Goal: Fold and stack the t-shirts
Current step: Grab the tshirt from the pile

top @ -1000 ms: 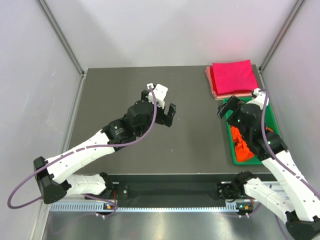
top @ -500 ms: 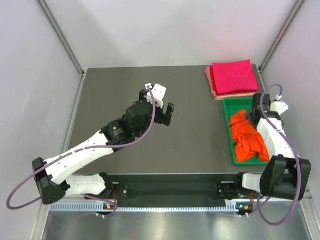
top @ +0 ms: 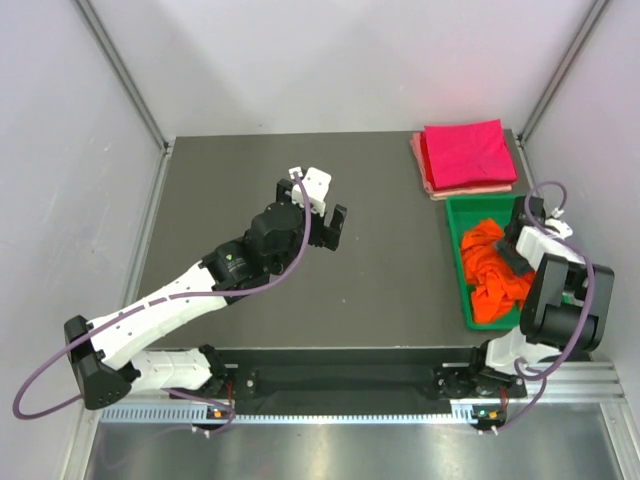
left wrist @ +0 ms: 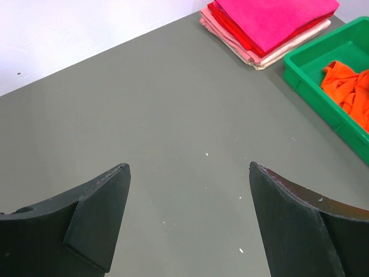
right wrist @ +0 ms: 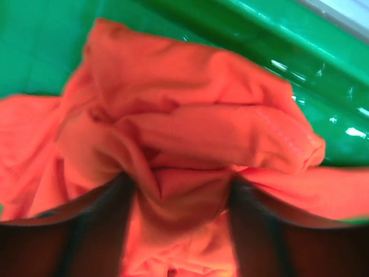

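Observation:
A crumpled bright orange t-shirt (top: pixel 488 278) lies in the green tray (top: pixel 470 210) at the right edge of the table. My right gripper (top: pixel 512 255) is down in the tray. In the right wrist view its dark fingers (right wrist: pixel 98 219) press into the orange t-shirt (right wrist: pixel 190 115), and a bunched fold of cloth sits pinched between them (right wrist: pixel 181 182). A magenta t-shirt (top: pixel 465 152), folded square, rests on a red one (top: pixel 470 190) at the back right. My left gripper (top: pixel 325 232) hovers open over the middle of the table, and nothing lies between its fingers (left wrist: pixel 187 167).
The dark grey table (top: pixel 250 190) is bordered by white walls on three sides. The green tray's wall (right wrist: pixel 242 23) rises close behind the orange cloth. In the left wrist view the folded stack (left wrist: pixel 271 14) and the tray (left wrist: pixel 311 52) lie ahead to the right.
My right arm swung out to the right edge and lowered its gripper into the tray, where the fingers closed in on the orange t-shirt. The left arm stayed put.

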Tool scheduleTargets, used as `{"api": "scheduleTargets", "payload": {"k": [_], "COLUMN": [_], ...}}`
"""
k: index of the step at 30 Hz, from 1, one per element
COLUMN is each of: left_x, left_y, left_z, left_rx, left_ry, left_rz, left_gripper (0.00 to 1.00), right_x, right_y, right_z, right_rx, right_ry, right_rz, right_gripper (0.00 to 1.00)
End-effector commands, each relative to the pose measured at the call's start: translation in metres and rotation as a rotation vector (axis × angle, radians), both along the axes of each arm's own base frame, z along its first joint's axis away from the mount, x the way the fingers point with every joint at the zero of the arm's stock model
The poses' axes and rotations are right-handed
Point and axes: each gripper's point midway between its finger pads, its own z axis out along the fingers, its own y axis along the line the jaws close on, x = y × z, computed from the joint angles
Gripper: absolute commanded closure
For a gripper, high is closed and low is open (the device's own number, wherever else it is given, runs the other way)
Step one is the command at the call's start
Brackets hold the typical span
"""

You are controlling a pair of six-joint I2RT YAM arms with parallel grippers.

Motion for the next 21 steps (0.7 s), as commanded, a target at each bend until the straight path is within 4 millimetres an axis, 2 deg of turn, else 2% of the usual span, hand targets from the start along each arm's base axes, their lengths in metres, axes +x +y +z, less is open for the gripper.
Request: {"api": "scheduleTargets", "payload": {"k": [1, 2, 3, 4, 5, 7, 8, 9, 10, 11, 13, 14, 16, 17, 19, 20, 21], "left_x": [0.003, 0.003, 0.004, 0.005, 0.006, 0.006, 0.006, 0.005, 0.004, 0.004, 0.003, 0.003, 0.005, 0.007, 0.007, 0.007, 0.007], "left_y": [0.001, 0.002, 0.004, 0.004, 0.004, 0.004, 0.003, 0.003, 0.003, 0.003, 0.003, 0.005, 0.01, 0.014, 0.021, 0.025, 0.029], "left_z": [0.017, 0.016, 0.016, 0.015, 0.014, 0.014, 0.014, 0.016, 0.017, 0.018, 0.021, 0.023, 0.024, 0.026, 0.036, 0.039, 0.045], "left_rx": [-0.04, -0.039, -0.037, -0.036, -0.036, -0.038, -0.039, -0.045, -0.045, -0.051, -0.06, -0.063, -0.06, -0.059, -0.07, -0.077, -0.093], "left_ry": [-0.056, -0.057, -0.058, -0.056, -0.056, -0.052, -0.051, -0.051, -0.047, -0.047, -0.051, -0.055, -0.062, -0.068, -0.088, -0.094, -0.108], "left_rz": [0.014, 0.019, 0.034, 0.039, 0.042, 0.046, 0.043, 0.042, 0.037, 0.035, 0.032, 0.044, 0.066, 0.088, 0.116, 0.127, 0.145], "left_gripper": [0.12, 0.12, 0.12, 0.12, 0.12, 0.15, 0.16, 0.17, 0.17, 0.18, 0.19, 0.19, 0.19, 0.19, 0.2, 0.2, 0.2], "right_x": [0.007, 0.015, 0.014, 0.016, 0.028, 0.03, 0.041, 0.042, 0.048, 0.058, 0.061, 0.065, 0.065, 0.063, 0.067, 0.061, 0.066], "right_y": [-0.003, -0.005, -0.005, -0.005, -0.008, -0.003, -0.001, 0.006, 0.019, 0.034, 0.063, 0.086, 0.118, 0.15, 0.183, 0.221, 0.238], "right_z": [-0.004, 0.008, 0.021, 0.033, 0.057, 0.1, 0.132, 0.16, 0.18, 0.217, 0.267, 0.309, 0.346, 0.384, 0.408, 0.424, 0.43], "right_rx": [0.029, 0.018, 0.01, -0.008, -0.033, -0.082, -0.109, -0.127, -0.117, -0.13, -0.132, -0.139, -0.103, -0.091, -0.043, 0.035, 0.07], "right_ry": [-0.028, -0.051, -0.049, -0.052, -0.098, -0.149, -0.217, -0.273, -0.318, -0.404, -0.534, -0.63, -0.722, -0.812, -0.883, -0.941, -0.978], "right_rz": [0.029, 0.046, 0.063, 0.098, 0.119, 0.174, 0.206, 0.25, 0.33, 0.397, 0.503, 0.57, 0.667, 0.757, 0.845, 0.97, 1.016], "right_gripper": [0.54, 0.71, 0.79, 0.93, 1.0, 1.0, 1.0, 1.0, 1.0, 1.0, 1.0, 1.0, 1.0, 1.0, 1.0, 1.0, 1.0]}}
